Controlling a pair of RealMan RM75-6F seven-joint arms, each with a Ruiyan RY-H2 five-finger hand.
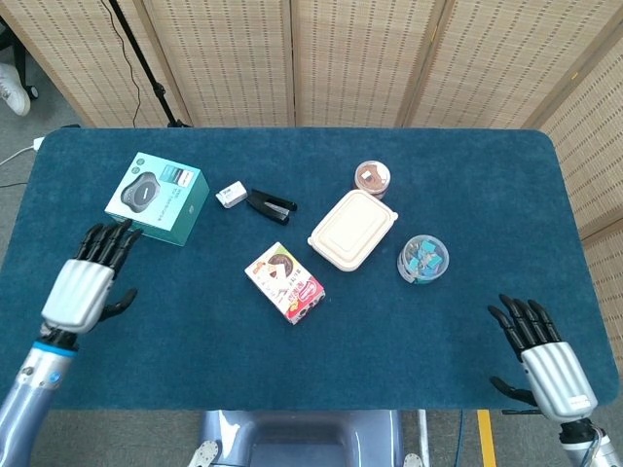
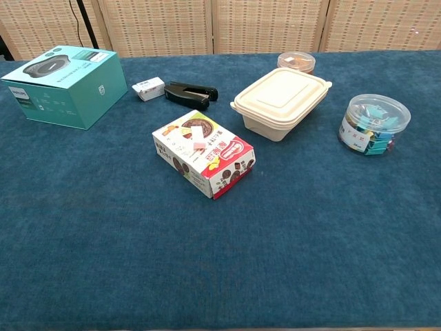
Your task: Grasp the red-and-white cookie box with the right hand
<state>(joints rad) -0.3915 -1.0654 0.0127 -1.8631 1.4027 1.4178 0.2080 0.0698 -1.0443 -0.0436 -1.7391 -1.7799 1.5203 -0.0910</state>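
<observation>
Cookie box (image 1: 285, 283), red and white, lying flat near the centre of the blue counter (image 1: 458, 204) in the head view, set at an angle, with a cream lunch container (image 1: 352, 229) just beside it to the upper right. Right hand (image 1: 540, 356), at the lower right edge of the frame, fingers spread and holding nothing, well apart from the box; left hand (image 1: 86, 283), at the lower left, likewise spread and empty, near a teal carton (image 1: 157, 197). A stapler (image 1: 270, 204) and a small white box (image 1: 231, 194) lie above the cookie box; a round tub of clips (image 1: 422, 258) sits between the box and the right hand. Likely hazards: the reach crosses the counter, so the arm may brush the tub or the lunch container; because the box lies askew, fingers closing off its long sides could push or spin it rather than grip it.
</observation>
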